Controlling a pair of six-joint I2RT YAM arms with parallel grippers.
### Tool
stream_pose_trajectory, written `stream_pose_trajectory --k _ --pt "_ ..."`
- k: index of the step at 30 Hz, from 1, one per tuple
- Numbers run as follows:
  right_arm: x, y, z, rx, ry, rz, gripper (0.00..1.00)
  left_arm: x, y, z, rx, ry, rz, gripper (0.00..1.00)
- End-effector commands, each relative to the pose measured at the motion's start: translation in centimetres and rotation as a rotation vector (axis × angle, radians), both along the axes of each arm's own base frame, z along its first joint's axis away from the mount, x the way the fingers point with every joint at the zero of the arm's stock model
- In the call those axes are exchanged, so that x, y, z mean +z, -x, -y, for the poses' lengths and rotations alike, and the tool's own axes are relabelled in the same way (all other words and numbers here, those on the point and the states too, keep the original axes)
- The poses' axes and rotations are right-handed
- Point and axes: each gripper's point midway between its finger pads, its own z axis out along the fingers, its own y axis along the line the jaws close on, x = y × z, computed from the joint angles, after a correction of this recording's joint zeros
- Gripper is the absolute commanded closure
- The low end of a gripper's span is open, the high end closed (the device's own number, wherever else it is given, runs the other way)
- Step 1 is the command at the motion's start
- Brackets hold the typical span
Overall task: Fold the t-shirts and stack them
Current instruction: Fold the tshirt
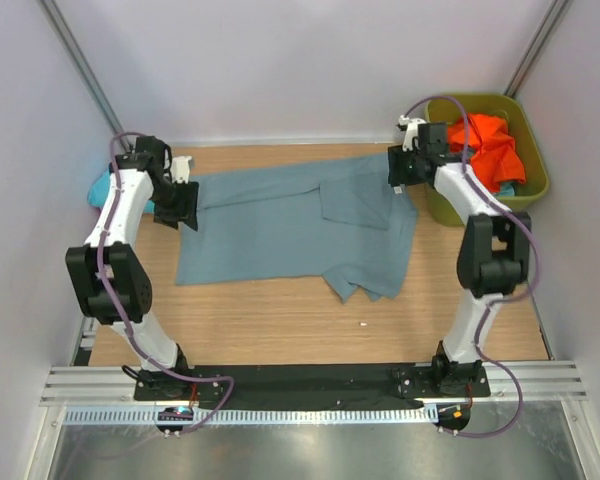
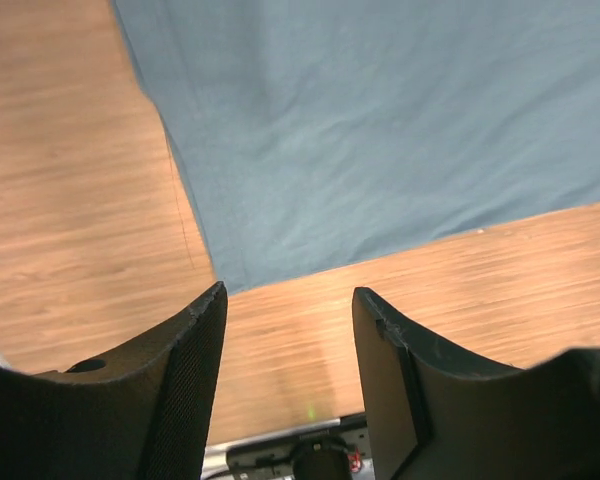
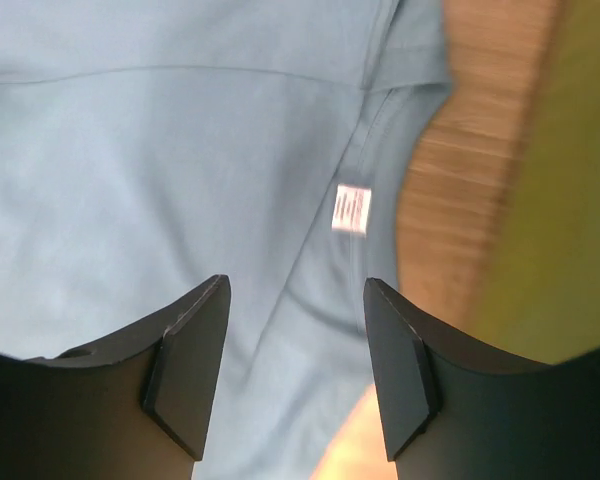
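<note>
The large grey-blue t-shirt lies spread across the far half of the wooden counter, mostly flat, with part of its right side doubled over and a rumpled sleeve trailing off its near right corner. The left jaws stand parted with nothing between them, well above bare wood just short of the shirt's left corner, where two straight hems meet. The right jaws are likewise spread wide and hold nothing, hanging over the collar end of the shirt beside the olive-green tub. Between their tips the right wrist view shows the small white label sewn inside the neckline (it carries dark print, too blurred to read). An orange t-shirt is heaped in the tub, and a turquoise t-shirt peeks out at the counter's far left edge, behind the left arm.
</note>
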Motion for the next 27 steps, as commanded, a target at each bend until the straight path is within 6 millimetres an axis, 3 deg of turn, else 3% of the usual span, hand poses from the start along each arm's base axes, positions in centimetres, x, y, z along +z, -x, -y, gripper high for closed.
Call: stream_pose_trajectory --k 1,3,5,6,8,9,10,12,17,22,27 --pt "11.0 4.1 -0.8 0.152 0.046 0.264 0.38 2.6 0.1 2.2 -0.083 0.081 0.081 0.45" --pt "10.0 7.6 -2.9 0.293 0.043 0.218 0.4 0.6 1.0 2.6 -0.091 0.087 0.037 0.45" --pt "7.9 12.9 -4.6 0.435 0.048 0.116 0.42 -0.7 0.7 2.8 -0.103 0.089 0.047 0.45" --pt "7.2 15.2 -6.5 0.578 0.076 0.101 0.45 -2.1 1.3 2.8 -0.109 0.083 0.02 0.46" --pt "4.6 20.4 -7.4 0.711 0.107 -0.002 0.46 -3.1 0.6 2.7 -0.105 0.073 0.037 0.46" --pt "3.8 22.5 -8.8 0.801 0.127 -0.025 0.46 -3.5 0.4 2.6 -0.093 0.068 0.034 0.46" --pt "2.2 24.3 -8.6 0.843 0.148 -0.067 0.46 -4.1 0.0 2.4 -0.083 0.063 0.027 0.46" --pt "1.4 26.8 -9.2 0.904 0.146 -0.09 0.49 -4.5 -0.6 2.4 -0.063 0.061 0.03 0.46" --pt "0.3 29.1 -9.7 0.953 0.114 -0.178 0.54 -5.0 -1.1 2.4 -0.027 0.068 0.012 0.46" --pt "-1.4 29.2 -9.4 0.994 0.155 -0.235 0.58 -5.0 -1.2 2.2 -0.022 0.052 0.011 0.46" --pt "-2.2 31.4 -10.2 1.091 0.143 -0.332 0.59 -5.4 -1.1 1.9 -0.024 0.032 -0.004 0.46"
